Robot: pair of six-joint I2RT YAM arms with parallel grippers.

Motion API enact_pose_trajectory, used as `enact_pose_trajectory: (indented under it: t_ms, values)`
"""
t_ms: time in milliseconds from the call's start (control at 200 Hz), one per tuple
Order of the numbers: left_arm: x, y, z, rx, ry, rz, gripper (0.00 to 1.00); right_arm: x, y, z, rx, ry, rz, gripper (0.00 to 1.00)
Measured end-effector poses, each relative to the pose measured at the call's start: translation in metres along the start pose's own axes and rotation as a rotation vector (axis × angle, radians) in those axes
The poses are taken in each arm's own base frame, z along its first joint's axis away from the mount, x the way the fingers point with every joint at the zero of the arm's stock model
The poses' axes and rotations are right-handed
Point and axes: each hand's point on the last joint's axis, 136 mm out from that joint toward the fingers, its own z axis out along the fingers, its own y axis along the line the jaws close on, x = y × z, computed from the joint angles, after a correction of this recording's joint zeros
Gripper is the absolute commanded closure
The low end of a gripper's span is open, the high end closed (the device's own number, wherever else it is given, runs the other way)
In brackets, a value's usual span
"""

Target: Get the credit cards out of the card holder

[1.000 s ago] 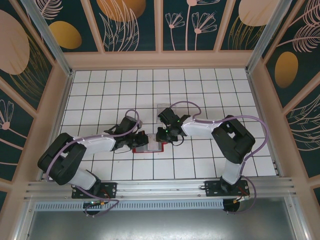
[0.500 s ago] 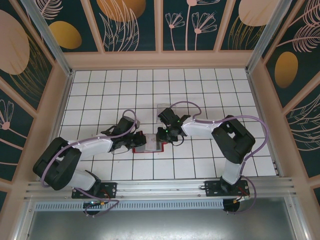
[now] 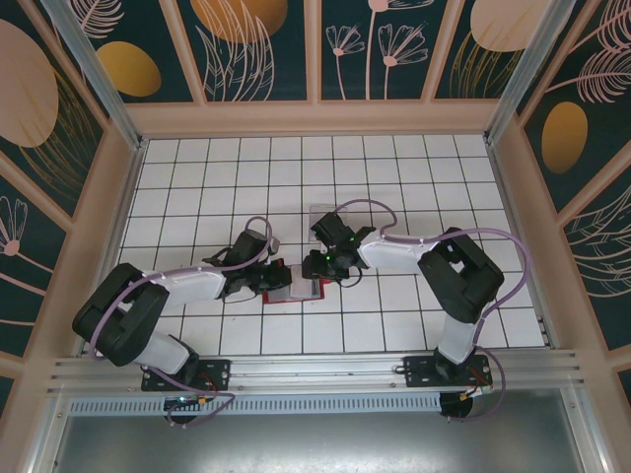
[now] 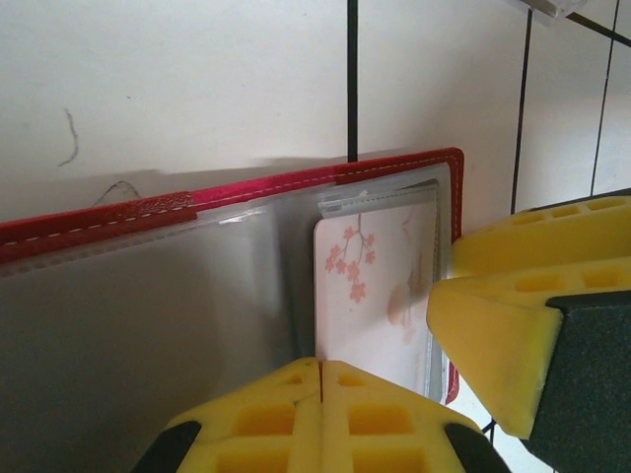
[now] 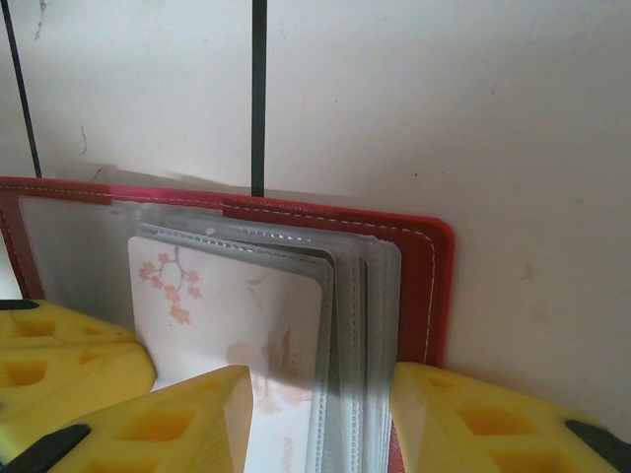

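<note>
the left hand (image 3: 278,280) has stayed in place over the open card holder (image 3: 299,293).

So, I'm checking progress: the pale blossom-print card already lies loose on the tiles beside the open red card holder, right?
No. The blossom-print card sits inside a clear sleeve of the open red card holder, not loose on the tiles. The right wrist view shows it.

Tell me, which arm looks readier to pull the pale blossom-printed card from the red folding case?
Right, probably. The right gripper is open and straddles the clear sleeves holding the pale blossom-printed card in the red folding case. The left gripper is shut at the card's edge.
</note>
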Motion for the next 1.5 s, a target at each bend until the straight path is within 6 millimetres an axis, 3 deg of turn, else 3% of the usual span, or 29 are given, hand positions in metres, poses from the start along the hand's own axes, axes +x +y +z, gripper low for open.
enact_pose_trajectory:
  t_ms: [220,706,1241,1501]
  values:
    - [0.002,0.001,0.006,0.031,0.003,-0.034,0.94,-0.001,-0.002,0.000,0.045,-0.004,0.003,0.57]
    - [0.003,0.000,0.008,0.053,-0.004,-0.057,0.94,-0.001,-0.009,0.000,0.160,-0.010,-0.007,0.77]
    - [0.004,0.010,0.003,-0.006,-0.013,-0.056,0.94,-0.004,-0.011,-0.001,0.177,-0.021,-0.009,0.87]
    - [0.006,0.003,0.002,0.029,-0.005,-0.042,0.83,-0.004,-0.011,-0.001,0.175,-0.023,-0.009,0.87]
